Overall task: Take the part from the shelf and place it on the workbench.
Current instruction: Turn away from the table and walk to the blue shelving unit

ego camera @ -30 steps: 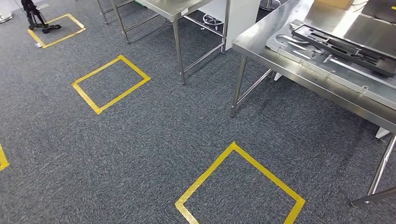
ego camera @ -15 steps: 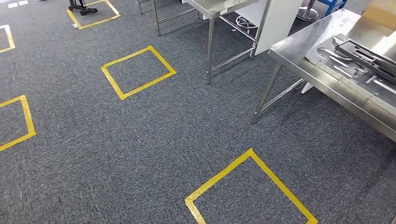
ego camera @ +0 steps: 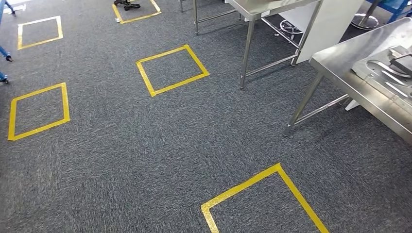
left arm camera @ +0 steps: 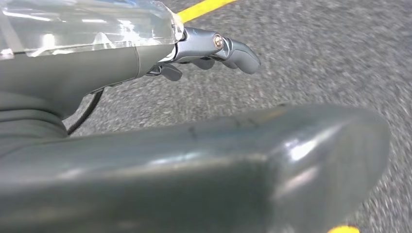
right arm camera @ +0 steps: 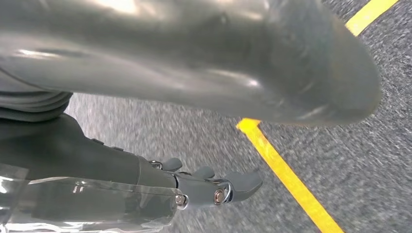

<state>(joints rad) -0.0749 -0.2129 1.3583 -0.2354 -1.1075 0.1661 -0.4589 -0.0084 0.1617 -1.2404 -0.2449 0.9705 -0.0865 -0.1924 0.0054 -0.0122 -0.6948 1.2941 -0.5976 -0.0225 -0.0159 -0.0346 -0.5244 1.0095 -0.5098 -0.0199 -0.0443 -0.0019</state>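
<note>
The steel workbench (ego camera: 346, 54) stands at the right edge of the head view, with a grey metal plate (ego camera: 388, 73) of cut-out shapes lying on it. My left hand (left arm camera: 194, 145) hangs over the grey carpet, its fingers (left arm camera: 233, 51) stretched out and holding nothing. My right hand (right arm camera: 194, 63) hangs the same way beside a yellow tape line, its fingers (right arm camera: 228, 187) loosely extended and empty.
A second steel table (ego camera: 262, 7) stands at the back, a white cabinet (ego camera: 330, 24) beside it. Several yellow tape squares mark the carpet, one close in front (ego camera: 272, 194). A wheeled cart's blue legs (ego camera: 4, 53) show at the far left edge.
The camera has swung left: the workbench and tables slid towards the right of the picture, and more tape squares came in at the left.
</note>
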